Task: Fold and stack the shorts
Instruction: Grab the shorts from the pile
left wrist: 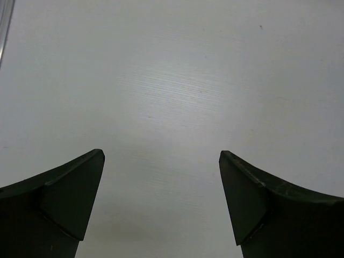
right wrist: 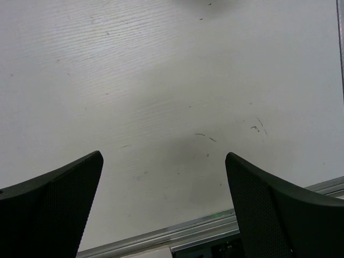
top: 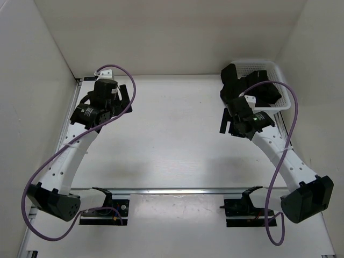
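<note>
Black hard fingers (left wrist: 64, 199) of the left gripper (top: 122, 98) stand wide apart in the left wrist view, with only the pale, faintly grained table (top: 172, 145) showing between and under them. Nothing is held there. The right gripper (top: 228, 122) is just as wide, its mesh-textured fingers (right wrist: 54, 204) framing bare tabletop with a few small dark scuff marks (right wrist: 258, 126) and a strip of metal rail (right wrist: 177, 234) along the bottom of that view. It carries nothing either. From above, the left gripper hangs over the far left part of the table, near the left wall, with a purple cable (top: 126, 80) looping over its wrist. The right gripper hangs over the far right part of the table, just beside the near left corner of a white plastic basket (top: 281, 75) that sits in the far right corner. The shorts (top: 264, 90) lie bunched inside that basket as a dark, crumpled heap of soft cloth, part of it lifted over the basket's left rim. The wrist of the right arm overlaps the heap's near edge in the top view, so where cloth ends and arm begins is hard to tell. The fingers themselves point away from the basket and sit apart from the cloth. The shorts are well apart from the left gripper, across the full width of the table. A second purple cable (top: 293, 123) runs past the basket's near side, and a rail (top: 172, 190) crosses the table near the arm bases.
</note>
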Robot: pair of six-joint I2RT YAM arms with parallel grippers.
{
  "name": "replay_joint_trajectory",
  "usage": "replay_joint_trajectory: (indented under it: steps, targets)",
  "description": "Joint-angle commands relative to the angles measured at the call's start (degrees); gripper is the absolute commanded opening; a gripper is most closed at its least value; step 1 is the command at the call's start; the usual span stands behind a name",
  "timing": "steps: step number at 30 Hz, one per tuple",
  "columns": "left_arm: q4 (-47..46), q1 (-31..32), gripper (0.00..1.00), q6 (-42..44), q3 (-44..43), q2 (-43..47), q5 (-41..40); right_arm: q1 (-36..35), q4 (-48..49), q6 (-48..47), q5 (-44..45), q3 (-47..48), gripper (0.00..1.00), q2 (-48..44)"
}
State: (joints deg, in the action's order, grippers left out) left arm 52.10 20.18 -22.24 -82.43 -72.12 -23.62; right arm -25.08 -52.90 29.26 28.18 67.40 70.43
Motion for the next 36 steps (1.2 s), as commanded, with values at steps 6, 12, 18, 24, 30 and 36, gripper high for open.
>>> replay_joint_trajectory:
  steps: [6, 12, 18, 24, 30, 36]
  targets:
    - [-1.8, 0.0, 0.99, 2.2, 0.8, 4.9, 9.8, 0.3, 2.6, -1.5, 2.2, 0.4, 0.99, -3.5]
    - [-1.3, 0.0, 0.99, 1.5, -0.4, 5.4, 10.5, 11.6, 4.5, -3.8, -3.7, 10.6, 0.98, 3.6]
    - [0.0, 0.0, 0.99, -0.1, -2.0, 6.0, 8.2, 24.8, 5.4, -3.9, -18.1, 25.3, 0.88, 19.4]
    - [0.6, 0.0, 0.99, -2.2, -3.3, 6.6, 6.3, 31.1, 6.5, -1.0, -18.6, 40.4, 0.88, 35.9]
    - [1.1, 0.0, 0.99, -2.9, -3.9, 3.4, 4.4, 35.2, 6.5, 1.5, -24.0, 55.6, 0.91, 54.6]
    - [1.1, 0.0, 0.99, -4.0, -2.7, 0.0, 2.4, 37.3, 8.0, 4.1, -27.7, 71.5, 0.88, 70.4]
